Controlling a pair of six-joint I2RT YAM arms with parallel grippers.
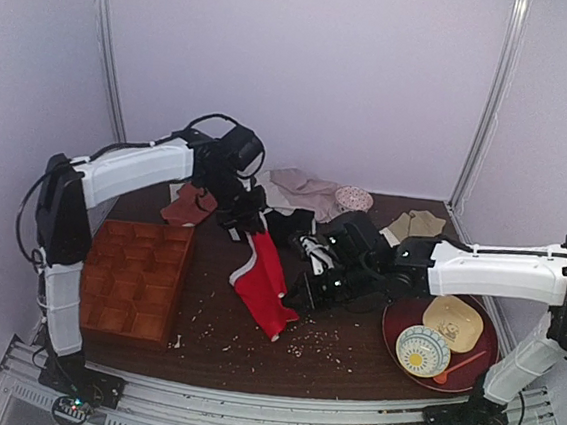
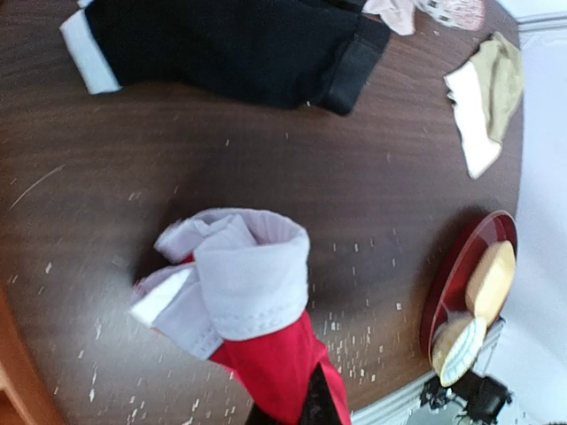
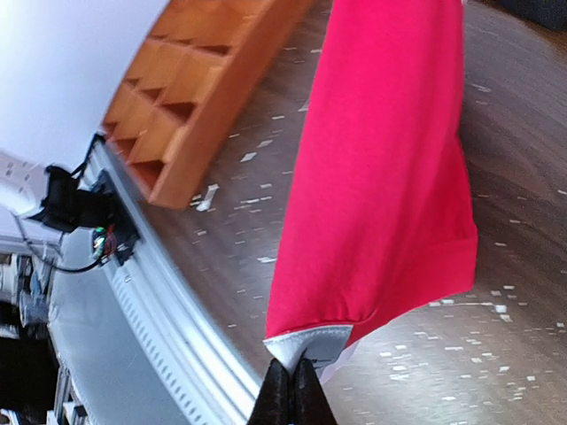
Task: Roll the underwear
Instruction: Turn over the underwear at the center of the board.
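Both tools are clenched on the underwear (image 1: 266, 286). The left tool (image 1: 250, 225) pinches the red fabric at its far end. The right tool (image 3: 292, 390) is closed tight on a white-trimmed edge, seen clearly in its wrist view.

The garment is mid-counter (image 1: 203, 315), strung between the two tools, with the wooden tray (image 1: 136, 279) on one side and the red plate (image 1: 390, 355) on the other. It's bunched rather than flat: in the left wrist view the white waistband (image 2: 252, 283) is folded over on itself and crumpled. The lower part looks to rest on the wood, but I can't tell how much of it is lifted.

Step, as I read it: straightening and laying out. No roll has started, and there's no tight tube anywhere.

What the next move calls for:
- Pull the two holds apart to take out the slack, then lower the garment flat on bare wood.
- Keep it off the black briefs (image 2: 230, 44) just behind it, which could snag or get dragged along.
- Uncurl the waistband before rolling, or the roll comes out lopsided.
- Let go of one end and re-grip it to start tucking, with the other tool pinning the fabric.

Crumbs scattered on the counter will probably get rolled in. That's a minor issue.
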